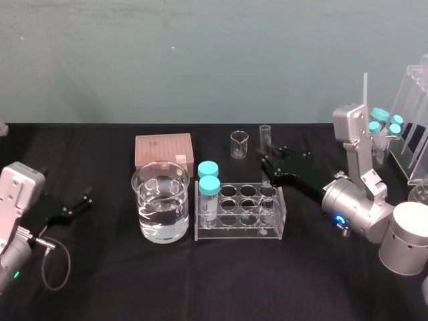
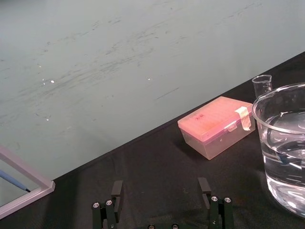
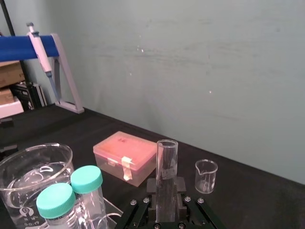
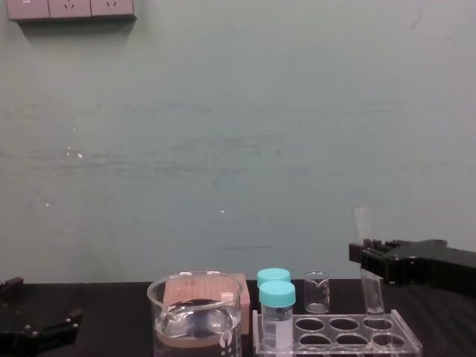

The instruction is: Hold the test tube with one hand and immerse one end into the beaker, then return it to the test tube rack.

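Note:
The test tube (image 1: pixel 265 142) (image 3: pixel 166 171) (image 4: pixel 364 227) stands upright in a back right hole of the clear test tube rack (image 1: pixel 274 224) (image 4: pixel 405 343). My right gripper (image 1: pixel 267 164) (image 3: pixel 166 190) (image 4: pixel 370 253) reaches in from the right and is shut on the tube's middle, a finger on each side. To the rack's left stands the beaker (image 1: pixel 160 200) (image 2: pixel 285 143) (image 3: pixel 26 179) (image 4: pixel 195 316), partly filled with clear liquid. My left gripper (image 1: pixel 81 201) (image 2: pixel 162 193) (image 4: pixel 44 327) rests open at the far left of the table, with nothing between its fingers.
Two teal-capped vials (image 1: pixel 208 188) stand at the rack's left end. A pink box (image 1: pixel 164 150) and a tiny beaker (image 1: pixel 239 144) sit behind. An acrylic stand (image 1: pixel 418 127) and more capped vials (image 1: pixel 386 122) are at the far right. A pipette stand (image 3: pixel 57 71) is far left.

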Available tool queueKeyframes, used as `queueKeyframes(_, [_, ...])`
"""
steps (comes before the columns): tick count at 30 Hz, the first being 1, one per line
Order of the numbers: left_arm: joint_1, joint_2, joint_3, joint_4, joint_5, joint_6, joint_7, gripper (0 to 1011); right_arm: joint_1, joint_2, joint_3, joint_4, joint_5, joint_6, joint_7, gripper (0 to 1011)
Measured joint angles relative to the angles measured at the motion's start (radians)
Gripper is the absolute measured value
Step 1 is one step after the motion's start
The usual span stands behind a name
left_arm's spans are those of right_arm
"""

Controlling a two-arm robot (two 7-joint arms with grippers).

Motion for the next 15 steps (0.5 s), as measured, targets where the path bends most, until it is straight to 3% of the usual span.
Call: queueKeyframes(15, [0.0, 0.0, 0.0, 0.0, 0.0, 0.0, 0.0, 1000, -0.039, -0.02, 0.051, -0.028, -0.028, -0.046, 0.006, 235])
